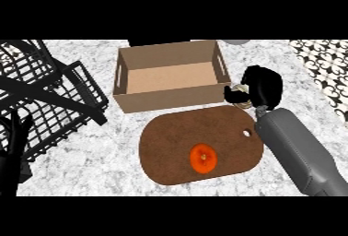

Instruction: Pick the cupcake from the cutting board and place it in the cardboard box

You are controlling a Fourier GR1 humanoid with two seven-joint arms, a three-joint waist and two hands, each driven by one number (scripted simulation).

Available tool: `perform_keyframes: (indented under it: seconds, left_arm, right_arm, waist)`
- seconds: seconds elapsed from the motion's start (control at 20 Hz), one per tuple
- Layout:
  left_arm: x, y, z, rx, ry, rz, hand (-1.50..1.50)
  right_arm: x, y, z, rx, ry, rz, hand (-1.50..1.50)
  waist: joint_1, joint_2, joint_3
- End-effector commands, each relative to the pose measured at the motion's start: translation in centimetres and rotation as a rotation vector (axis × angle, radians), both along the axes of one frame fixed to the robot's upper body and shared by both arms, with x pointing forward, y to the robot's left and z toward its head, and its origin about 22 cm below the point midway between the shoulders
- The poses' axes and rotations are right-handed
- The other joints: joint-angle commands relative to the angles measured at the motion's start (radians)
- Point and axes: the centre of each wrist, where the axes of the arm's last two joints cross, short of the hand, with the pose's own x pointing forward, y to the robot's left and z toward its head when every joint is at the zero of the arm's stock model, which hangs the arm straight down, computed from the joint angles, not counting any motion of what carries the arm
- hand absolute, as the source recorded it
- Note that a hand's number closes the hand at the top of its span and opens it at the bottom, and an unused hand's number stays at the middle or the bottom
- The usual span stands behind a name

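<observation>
We see the right hand [262, 87] curled round the cupcake [239, 88], cardboard box [170, 99] just beside it; left hand [15, 138] open.

Tan cardboard box [170, 76]. Dark brown cutting board [197, 138] bearing orange object [203, 157] with yellowish centre. White-and-grey marbled counter [102, 156]. Black wire rack [48, 92]. Black hands, left hand [14, 147] and right hand [262, 87]; grey forearm [299, 152]. Black-and-white patterned patch [326, 60] at far right.
</observation>
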Motion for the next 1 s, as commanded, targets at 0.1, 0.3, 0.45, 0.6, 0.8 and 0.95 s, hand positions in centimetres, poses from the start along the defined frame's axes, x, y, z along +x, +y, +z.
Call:
perform_keyframes:
  seconds: [0.1,0.3,0.45,0.6,0.8,0.95]
  left_arm:
    - [0.1,2.6,-2.4,-0.066,0.163,0.198,0.0]
    - [0.4,2.3,-2.0,-0.079,0.168,0.153,0.0]
    - [1.4,3.1,-1.4,-0.076,0.152,0.15,0.0]
    - [2.4,2.7,-2.2,-0.076,0.149,0.13,0.0]
    - [3.2,2.5,-1.1,-0.08,0.141,0.106,0.0]
    - [3.8,2.0,-1.4,-0.076,0.121,0.106,0.0]
  right_arm:
    - [-1.0,7.2,4.6,0.004,-0.124,0.025,1.5]
    - [-1.7,11.4,8.1,0.101,-0.17,0.002,1.5]
    - [-1.6,13.2,11.2,0.17,-0.187,-0.013,1.5]
    - [-0.5,12.9,13.6,0.189,-0.22,-0.056,1.5]
    - [1.3,12.3,14.4,0.261,-0.239,-0.106,1.5]
    - [1.8,12.7,14.4,0.316,-0.223,-0.116,1.5]
  waist:
    - [0.024,0.025,-0.019]
    - [0.067,0.036,-0.015]
    - [0.085,0.046,-0.014]
    - [0.09,0.057,-0.014]
    - [0.124,0.073,-0.012]
    - [0.125,0.078,-0.013]
